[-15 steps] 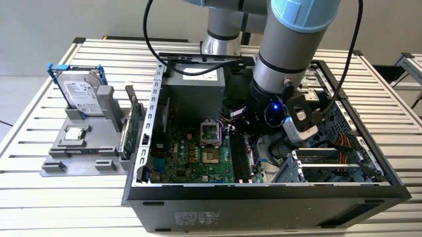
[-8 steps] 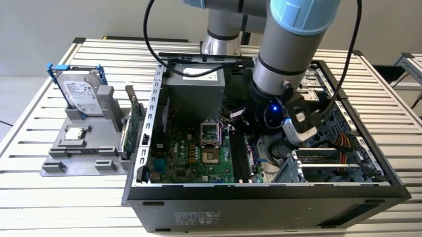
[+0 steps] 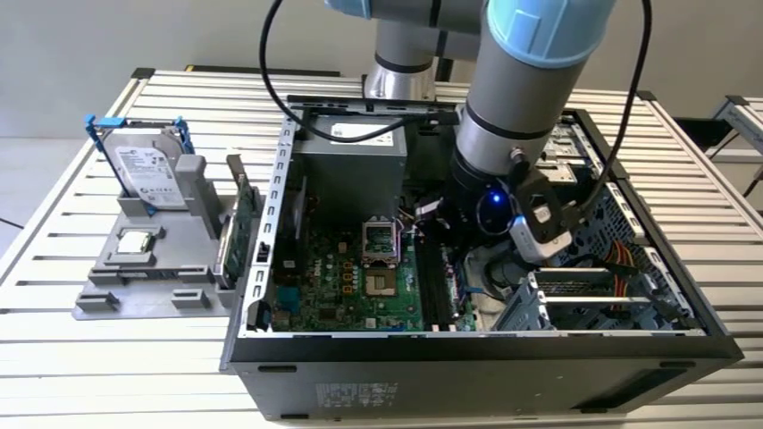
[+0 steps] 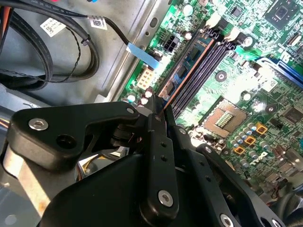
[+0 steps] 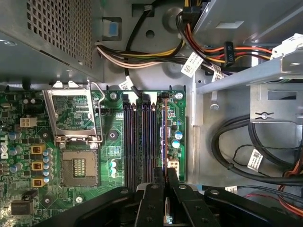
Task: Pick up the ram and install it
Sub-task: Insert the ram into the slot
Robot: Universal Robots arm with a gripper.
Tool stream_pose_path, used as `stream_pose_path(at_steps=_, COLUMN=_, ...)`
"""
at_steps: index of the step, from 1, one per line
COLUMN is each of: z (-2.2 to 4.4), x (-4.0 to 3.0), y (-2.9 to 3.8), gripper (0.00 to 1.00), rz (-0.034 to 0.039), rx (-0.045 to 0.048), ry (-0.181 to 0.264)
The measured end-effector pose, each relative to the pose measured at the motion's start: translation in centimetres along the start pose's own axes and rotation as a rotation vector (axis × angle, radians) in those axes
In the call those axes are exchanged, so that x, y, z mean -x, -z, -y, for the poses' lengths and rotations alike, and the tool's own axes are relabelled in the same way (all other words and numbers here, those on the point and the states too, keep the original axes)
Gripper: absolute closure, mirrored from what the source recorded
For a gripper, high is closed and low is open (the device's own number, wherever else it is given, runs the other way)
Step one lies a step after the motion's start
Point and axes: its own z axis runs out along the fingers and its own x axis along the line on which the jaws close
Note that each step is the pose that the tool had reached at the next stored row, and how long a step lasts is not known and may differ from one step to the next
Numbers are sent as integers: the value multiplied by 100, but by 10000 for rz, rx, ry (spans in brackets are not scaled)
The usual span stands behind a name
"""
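**Over the memory slots: ram going in, alignment risk**

Over the outermost memory slot (image 5: 164, 137), the one farthest from the CPU socket (image 5: 78, 165), the ram (image 4: 182, 71) is standing edge-on, lying along the slot, its near end pinched between the fingertips of the gripper (image 5: 165, 182). Jaws are closed tight on the stick's thin edge; whether it is seating fully or just resting on the slot I cannot tell.

Risks, as I'm judging them:
- Stick looks held at one end only, so any push could be tilting it, seating one end while the far end is riding high.
- If the notch is sitting off its key, pressing down is loading the motherboard (image 3: 357, 286) and could be cracking the slot.
- End latches (image 4: 222, 32) farthest from the gripper: state unclear; if closed, the stick is jamming on them.
- Loose cables (image 5: 246, 156) beside the board, on the side away from the socket, are lying close to the gripper linkage and could be snagging.
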Motion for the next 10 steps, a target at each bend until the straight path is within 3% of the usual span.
stream_pose_path(at_steps=10, z=6, x=-7, y=-48, gripper=100, rz=1, rx=-12, ry=45)
